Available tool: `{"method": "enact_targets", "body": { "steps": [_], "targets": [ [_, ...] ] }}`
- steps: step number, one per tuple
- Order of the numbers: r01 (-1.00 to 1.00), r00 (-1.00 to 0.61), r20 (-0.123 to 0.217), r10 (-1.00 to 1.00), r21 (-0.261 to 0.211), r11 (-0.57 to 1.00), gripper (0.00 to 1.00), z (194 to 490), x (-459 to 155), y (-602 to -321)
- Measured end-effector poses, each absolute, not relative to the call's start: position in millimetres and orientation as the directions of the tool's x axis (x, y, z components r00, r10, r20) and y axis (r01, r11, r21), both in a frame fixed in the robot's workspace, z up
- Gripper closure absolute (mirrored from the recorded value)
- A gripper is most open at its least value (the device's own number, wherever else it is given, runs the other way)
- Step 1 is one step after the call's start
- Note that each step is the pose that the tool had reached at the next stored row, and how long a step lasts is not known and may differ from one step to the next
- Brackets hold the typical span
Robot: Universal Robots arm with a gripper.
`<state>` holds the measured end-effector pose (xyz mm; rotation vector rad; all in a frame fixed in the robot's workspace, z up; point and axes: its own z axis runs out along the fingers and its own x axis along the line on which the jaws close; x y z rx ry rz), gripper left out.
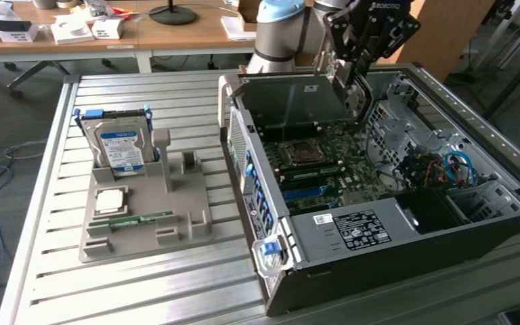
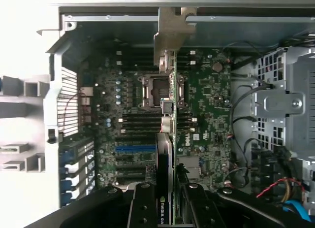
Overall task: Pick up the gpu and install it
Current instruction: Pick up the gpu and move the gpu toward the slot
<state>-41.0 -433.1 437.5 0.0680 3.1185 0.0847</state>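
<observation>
Above the open computer case [image 1: 395, 271], at one o'clock in the exterior view: gripper [image 1: 355, 84], jaws partly closed, clamping the gpu [image 2: 170, 90], which hangs edge-on over the motherboard [image 2: 211, 114].

**Readable Markings**

"ROBOTIQ" stands in pale letters on the black housing of the gripper [image 1: 349, 71]. The gpu [image 2: 164, 154] carries a label beginning "NVIDIA", and the rest is cut off. White "DELL" lettering sits on the motherboard [image 2: 206, 100], just beside the gpu. The print on the hard drive [image 1: 120, 145] label and on the power supply [image 1: 359, 229] sticker is too small to read.
</observation>
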Motion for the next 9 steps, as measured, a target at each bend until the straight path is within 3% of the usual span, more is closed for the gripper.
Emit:
{"method": "enact_targets", "body": {
  "steps": [9],
  "targets": [
    [0.041,-0.999,-0.020,0.042,0.056,0.998,0.74,438,-10,-433]
  ]
}}
